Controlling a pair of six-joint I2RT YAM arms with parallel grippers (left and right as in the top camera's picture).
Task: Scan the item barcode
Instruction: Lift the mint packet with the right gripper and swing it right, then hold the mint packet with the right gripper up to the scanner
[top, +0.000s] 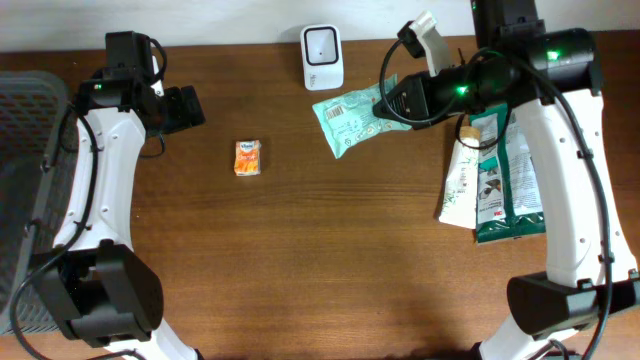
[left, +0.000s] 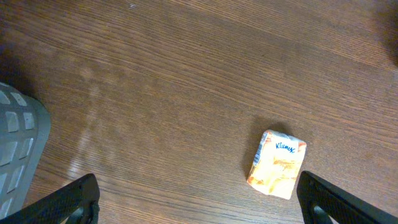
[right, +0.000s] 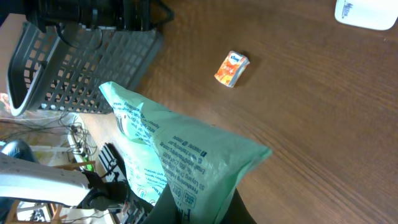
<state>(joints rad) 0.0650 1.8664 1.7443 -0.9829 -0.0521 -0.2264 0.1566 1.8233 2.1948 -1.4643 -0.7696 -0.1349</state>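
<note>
A mint-green plastic packet (top: 352, 119) with a white barcode label is lifted off the table, below the white barcode scanner (top: 322, 57) at the back edge. My right gripper (top: 392, 103) is shut on the packet's right end; in the right wrist view the packet (right: 180, 162) fills the foreground, pinched between my dark fingers (right: 180, 208). An orange Kleenex tissue pack (top: 248, 158) lies left of centre. My left gripper (top: 190, 108) hovers open above and left of the tissue pack (left: 278, 164), its fingertips (left: 74, 200) wide apart and empty.
A grey mesh basket (top: 25, 190) stands along the left edge. Several more packets (top: 495, 175), green and white, lie stacked at the right under my right arm. The scanner's corner (right: 367, 14) shows at the top right of the right wrist view.
</note>
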